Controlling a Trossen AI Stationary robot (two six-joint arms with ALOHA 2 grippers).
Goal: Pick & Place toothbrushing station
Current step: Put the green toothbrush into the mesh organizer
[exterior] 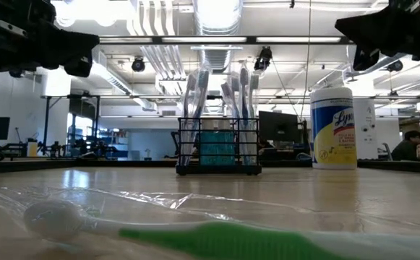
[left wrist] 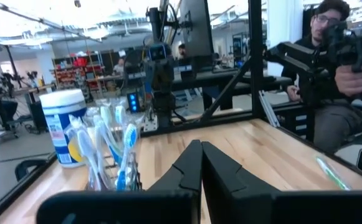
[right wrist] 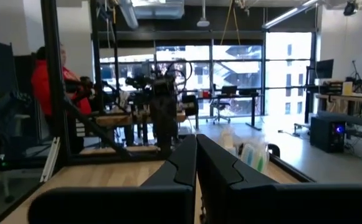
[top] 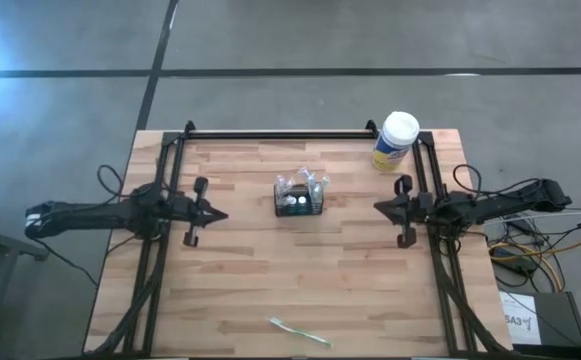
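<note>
The toothbrushing station (top: 299, 203), a small black slatted caddy holding several upright toothbrushes, stands on its base at the table's middle; it also shows in the low view (exterior: 219, 146) and the left wrist view (left wrist: 109, 163). A loose green toothbrush (top: 300, 331) in clear wrap lies flat near the table's near edge, large in the low view (exterior: 217, 238). My left gripper (top: 222, 214) is shut and empty, left of the caddy. My right gripper (top: 378, 206) is shut and empty, right of the caddy.
A yellow wipes canister with a white lid (top: 395, 140) stands at the table's far right corner. Black frame rails (top: 280, 133) run along the far edge and both sides. People sit beyond the table in the wrist views (left wrist: 330, 74).
</note>
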